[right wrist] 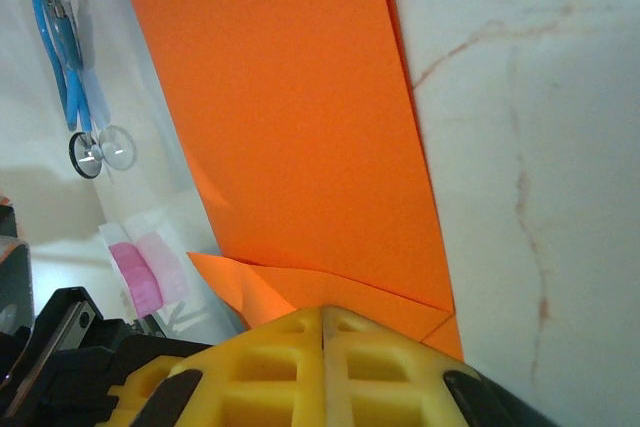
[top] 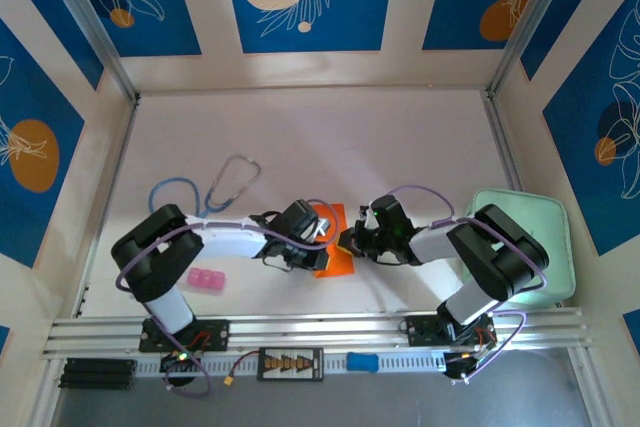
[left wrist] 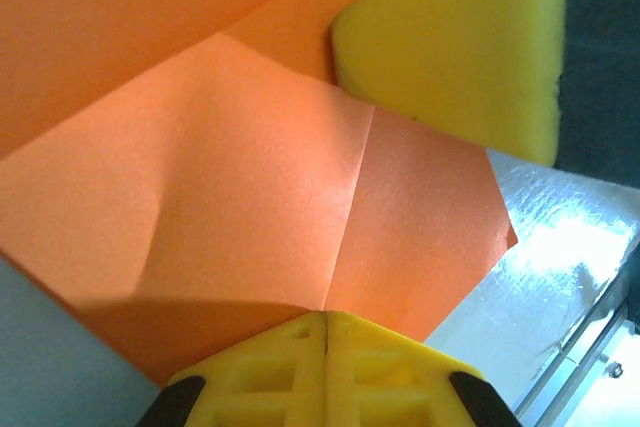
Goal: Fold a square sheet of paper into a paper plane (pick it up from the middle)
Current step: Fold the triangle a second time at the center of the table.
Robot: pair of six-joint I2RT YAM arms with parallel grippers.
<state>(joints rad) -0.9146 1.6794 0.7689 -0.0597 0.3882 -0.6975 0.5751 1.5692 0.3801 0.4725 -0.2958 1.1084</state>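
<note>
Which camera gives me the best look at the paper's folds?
Left wrist: the paper lies close up, its crease and folded flaps plain. Right wrist shows one long flat panel and a folded corner; the top view, a small, half-hidden orange patch.

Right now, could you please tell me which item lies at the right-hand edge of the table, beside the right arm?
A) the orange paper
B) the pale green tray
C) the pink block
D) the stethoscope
B: the pale green tray lies along the right edge of the table, whereas the stethoscope and the pink block lie on the left side.
</note>
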